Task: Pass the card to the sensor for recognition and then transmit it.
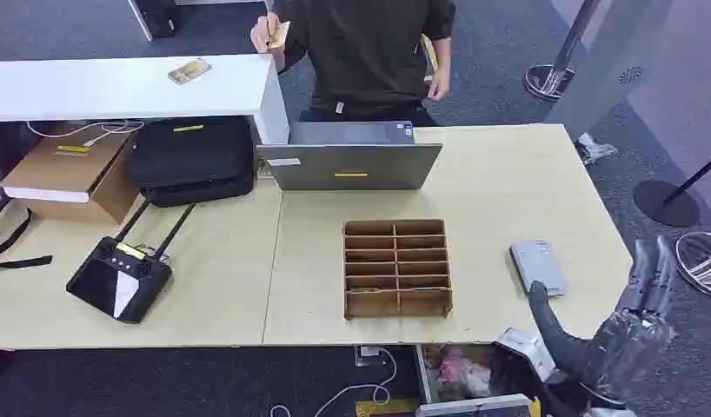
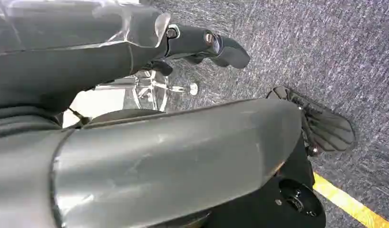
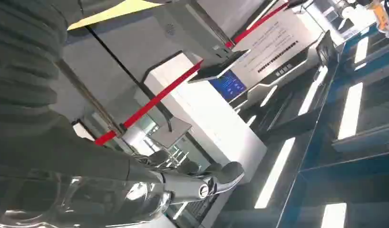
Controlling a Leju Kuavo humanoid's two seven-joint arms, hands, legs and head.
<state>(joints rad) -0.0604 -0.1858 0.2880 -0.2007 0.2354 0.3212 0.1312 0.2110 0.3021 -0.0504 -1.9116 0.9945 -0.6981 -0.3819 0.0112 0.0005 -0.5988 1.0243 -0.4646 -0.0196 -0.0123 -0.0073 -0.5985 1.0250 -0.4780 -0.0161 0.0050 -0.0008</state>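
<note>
Right of the sensor, right hand hovers empty, fingers apart; card not yet fetched, next a pickup.

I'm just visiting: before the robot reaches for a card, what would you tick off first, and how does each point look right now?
1. Right hand free to grasp: ok, raised beside the table's edge, holding nothing.
2. Left hand free: ok, hanging above the carpet, nothing in it.
3. Grey sensor pad unobstructed: ok, flat on the table, nothing on it.
4. Cards in the wooden slotted box: cannot tell, slots too small to read.
5. Person out of the way: ok, behind the laptop, across the table.
</note>
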